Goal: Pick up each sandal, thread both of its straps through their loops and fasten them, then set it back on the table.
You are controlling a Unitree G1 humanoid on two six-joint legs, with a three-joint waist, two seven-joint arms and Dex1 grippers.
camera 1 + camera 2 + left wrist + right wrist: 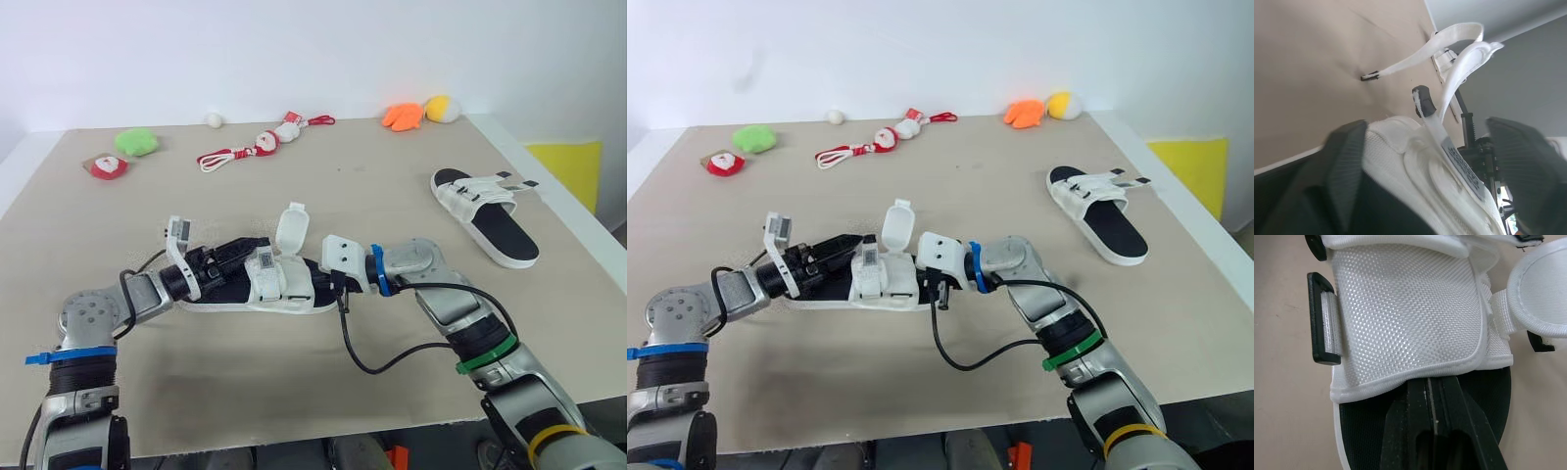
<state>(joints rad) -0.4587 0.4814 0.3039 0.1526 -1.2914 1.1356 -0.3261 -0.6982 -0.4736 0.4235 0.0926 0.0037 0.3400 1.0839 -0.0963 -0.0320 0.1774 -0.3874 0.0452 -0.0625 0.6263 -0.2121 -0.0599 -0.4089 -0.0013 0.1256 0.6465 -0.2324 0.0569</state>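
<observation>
Starting at the robot's left, the left tool (pixel 243 257) reaches in over one end of the near sandal (pixel 282 290). Its two black fingers (pixel 1347 161) are spread wide and straddle the white upper; one seems to touch the fabric and the other stands off it, so I judge this tool released rather than clamped. The sandal lies flat on the desk (pixel 392 176) in front of the robot, with its long axis running left to right between the two arms, so each tool meets it end-on from its own side. One strap flap (pixel 291 227) stands up loose above the upper, unfastened, and a black loop (pixel 1320 318) sits at the edge of the mesh band, apparently with no strap through it. From the right, the right tool (pixel 1433 391) comes in low along the dark footbed. Its fingers are pressed together and the tips are tucked under the edge of the mesh band; whether they pinch anything there is hidden. The coming move probably turns on the labelled strap by the left tool, not on the loose flap, which stands between the tools and slightly nearer the left one. Farther right, well apart, the second sandal (pixel 485 211) rests on the desk on a diagonal, nearer the right arm, its straps apparently loose.
</observation>
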